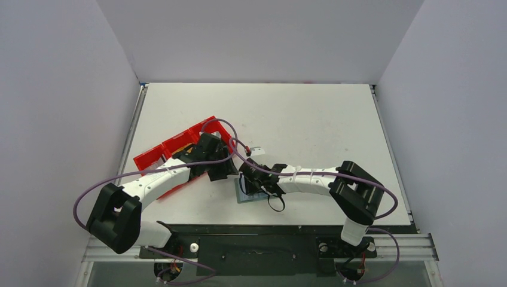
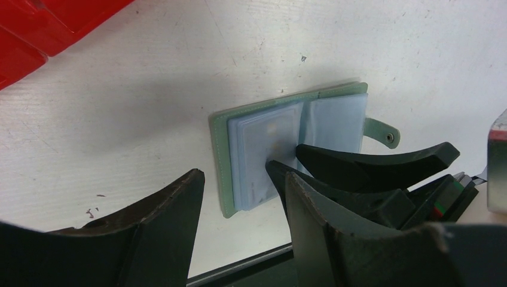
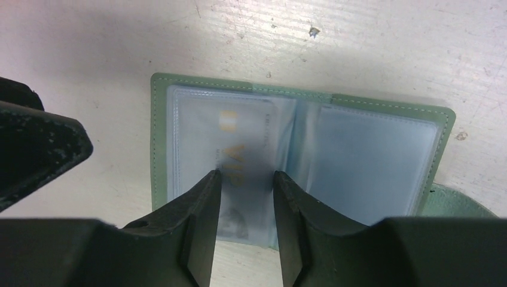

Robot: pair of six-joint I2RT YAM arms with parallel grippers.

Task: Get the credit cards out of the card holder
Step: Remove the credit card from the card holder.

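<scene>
The grey-green card holder [image 3: 158, 137] lies open and flat on the white table, its clear sleeves up and its tab [image 3: 460, 204] at the right. It also shows in the left wrist view [image 2: 219, 143] and the top view [image 1: 246, 198]. A pale credit card [image 3: 239, 128] with gold lettering sits inside the left sleeve. My right gripper [image 3: 246, 176] is open with a narrow gap, its fingertips down on that left sleeve. My left gripper [image 2: 242, 179] is open and empty, just off the holder's left far corner. Other cards are not distinguishable.
A red three-compartment tray [image 1: 173, 146] stands to the left behind my left arm, its corner in the left wrist view [image 2: 36, 30]. The table's near edge [image 2: 251, 263] runs just below the holder. My two grippers [image 1: 230, 173] [image 1: 250, 181] sit close together.
</scene>
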